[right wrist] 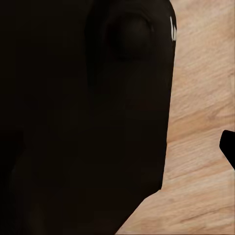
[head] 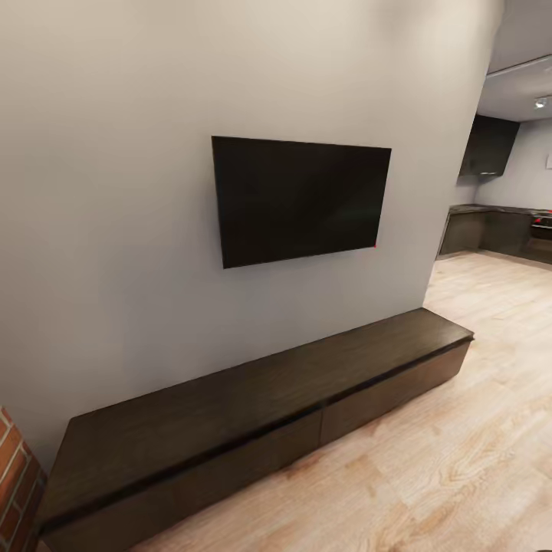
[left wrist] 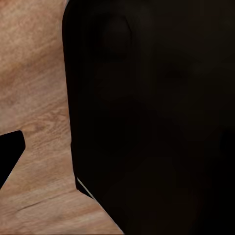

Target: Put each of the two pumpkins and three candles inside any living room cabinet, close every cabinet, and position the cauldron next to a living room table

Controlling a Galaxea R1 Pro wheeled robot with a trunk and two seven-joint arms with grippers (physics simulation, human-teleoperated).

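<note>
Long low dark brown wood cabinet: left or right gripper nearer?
Cannot tell. The cabinet lies along the grey wall in the head view; each wrist view faces pale wood floor beside a black bulk, so neither arm can be placed against it.

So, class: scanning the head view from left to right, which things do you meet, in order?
Brick corner → cabinet → TV → kitchen units.
</note>
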